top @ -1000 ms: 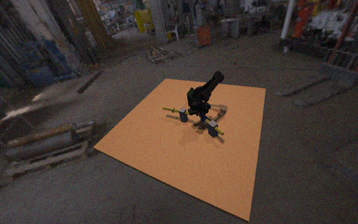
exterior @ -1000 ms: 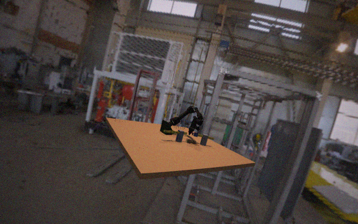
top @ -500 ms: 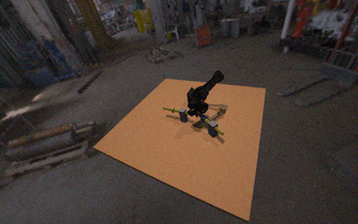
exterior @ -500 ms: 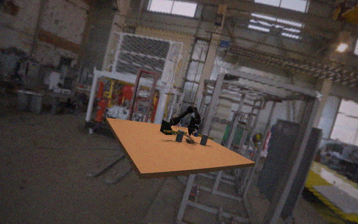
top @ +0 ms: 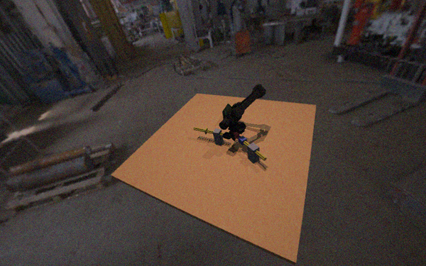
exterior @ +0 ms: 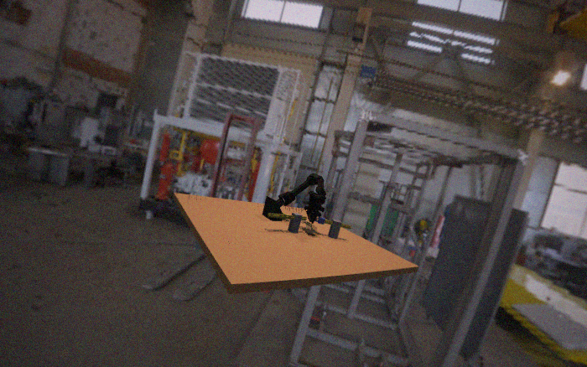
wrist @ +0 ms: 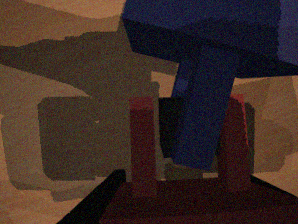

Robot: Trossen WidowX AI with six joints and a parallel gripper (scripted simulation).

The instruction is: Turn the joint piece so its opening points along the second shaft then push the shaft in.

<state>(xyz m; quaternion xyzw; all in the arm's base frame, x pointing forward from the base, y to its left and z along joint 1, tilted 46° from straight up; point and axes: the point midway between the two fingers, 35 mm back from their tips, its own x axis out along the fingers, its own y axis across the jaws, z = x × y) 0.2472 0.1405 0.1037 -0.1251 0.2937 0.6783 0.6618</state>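
Note:
The gripper [top: 235, 136] [exterior: 312, 221] [wrist: 187, 107] is low between the two blocks. In the wrist view its red fingers stand apart on both sides of a narrow blue part, open around the joint piece [wrist: 204, 127]. A wider blue part [top: 242, 139] [exterior: 320, 219] [wrist: 200, 25] sits beside the right block [top: 253, 155] [exterior: 334, 229]. The yellow-and-black first shaft [top: 262, 156] [exterior: 345, 225] runs through that block. The second shaft [top: 199, 129] [exterior: 279, 215] runs through the left block [top: 218, 139] [exterior: 294, 224] at an angle to the first. Its inner end and the joint's opening are hidden.
The dark arm [top: 246, 104] [exterior: 298, 188] reaches from its base to above the blocks. The blocks stand on an orange board [top: 227, 195] [exterior: 259, 259] with its edges in view. Shadows of the arm and shafts fall across it.

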